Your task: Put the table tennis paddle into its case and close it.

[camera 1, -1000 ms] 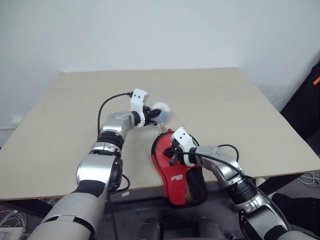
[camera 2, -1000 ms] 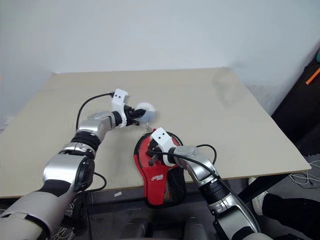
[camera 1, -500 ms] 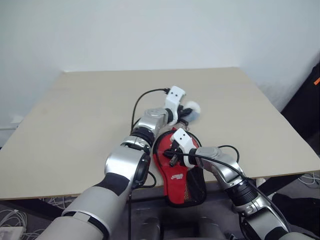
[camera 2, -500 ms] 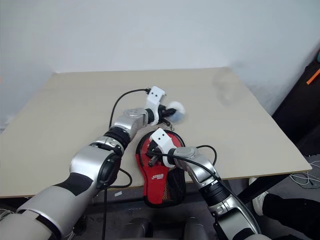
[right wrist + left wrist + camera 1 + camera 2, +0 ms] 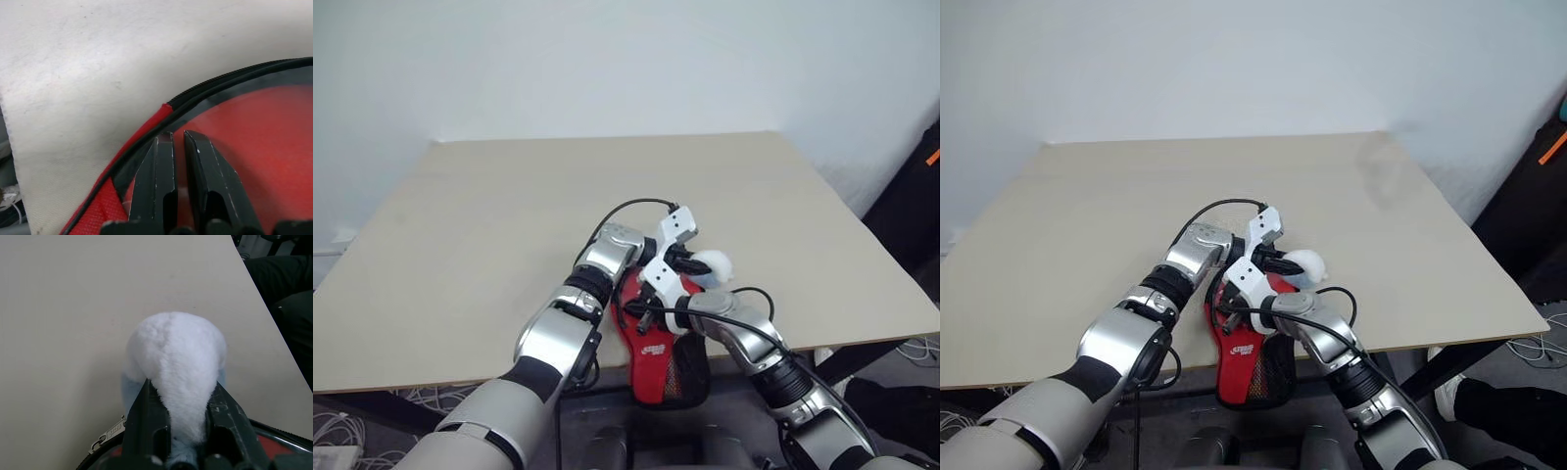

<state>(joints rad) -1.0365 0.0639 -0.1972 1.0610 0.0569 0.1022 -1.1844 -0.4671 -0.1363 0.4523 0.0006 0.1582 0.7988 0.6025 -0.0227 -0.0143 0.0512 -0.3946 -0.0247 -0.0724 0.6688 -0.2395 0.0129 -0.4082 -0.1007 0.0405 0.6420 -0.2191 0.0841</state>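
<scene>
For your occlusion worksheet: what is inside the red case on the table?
Through the clear plastic side of the case, a red face shows, apparently the table tennis paddle. Its handle is covered by fabric and the arms, so full insertion cannot be confirmed.

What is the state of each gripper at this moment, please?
Left gripper: closed on a white fluffy pompom attached to the zipper pull.
Right gripper: shut, fingertips against the clear side of the case; whether it pinches anything cannot be told.
</scene>
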